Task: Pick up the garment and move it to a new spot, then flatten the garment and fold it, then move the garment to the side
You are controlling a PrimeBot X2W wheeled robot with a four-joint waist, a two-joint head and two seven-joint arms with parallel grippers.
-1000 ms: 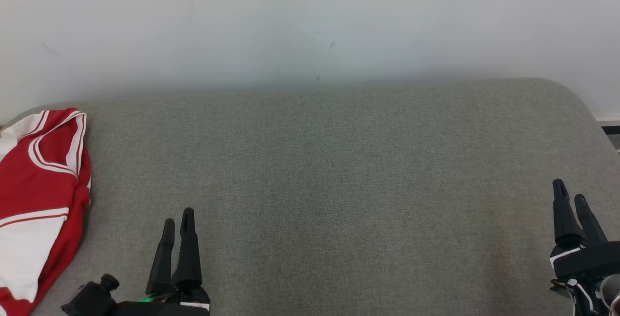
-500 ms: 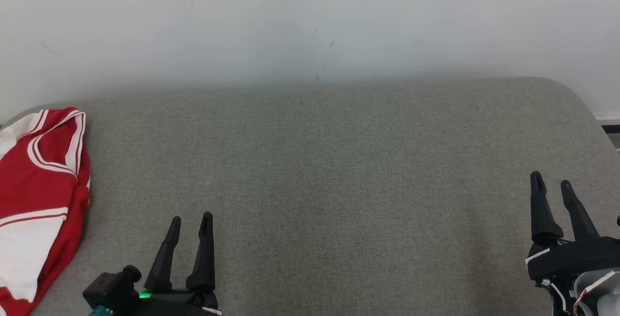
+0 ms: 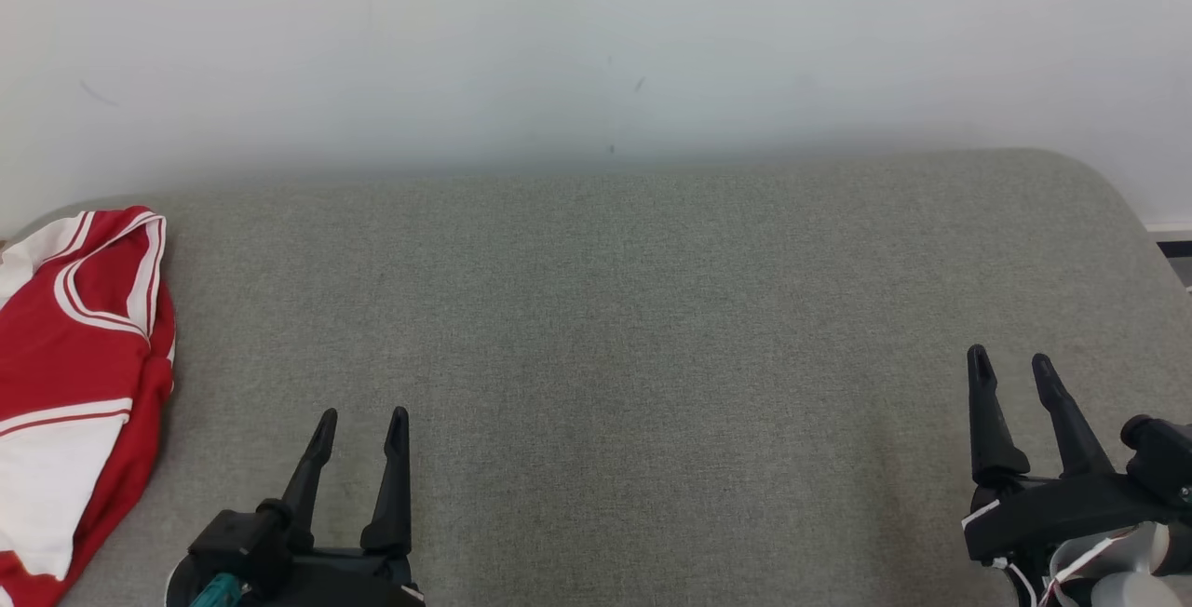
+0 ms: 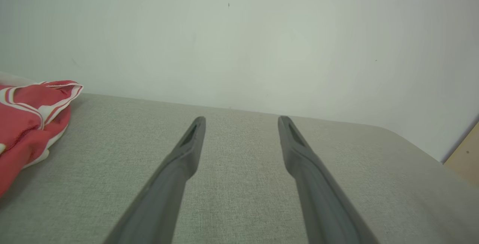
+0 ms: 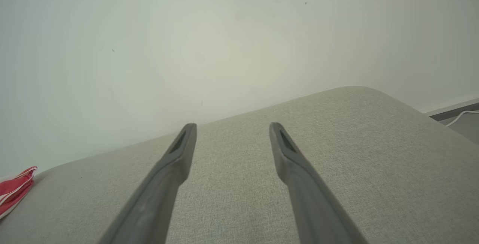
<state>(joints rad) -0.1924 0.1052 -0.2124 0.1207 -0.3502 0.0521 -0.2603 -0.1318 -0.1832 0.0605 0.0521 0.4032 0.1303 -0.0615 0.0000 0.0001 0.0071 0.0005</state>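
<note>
With the left gripper and right gripper wide open and empty, the left should probably pinch the shirt by its edge.

I lose the garment past the left edge and lower left corner of my head view, so its full shape escapes me. At the bottom edge, the left gripper is cut off at its base.

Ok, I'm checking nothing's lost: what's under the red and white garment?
The grey fabric surface shows around the garment; whatever lies beneath its bunched folds is covered and cannot be seen.
</note>
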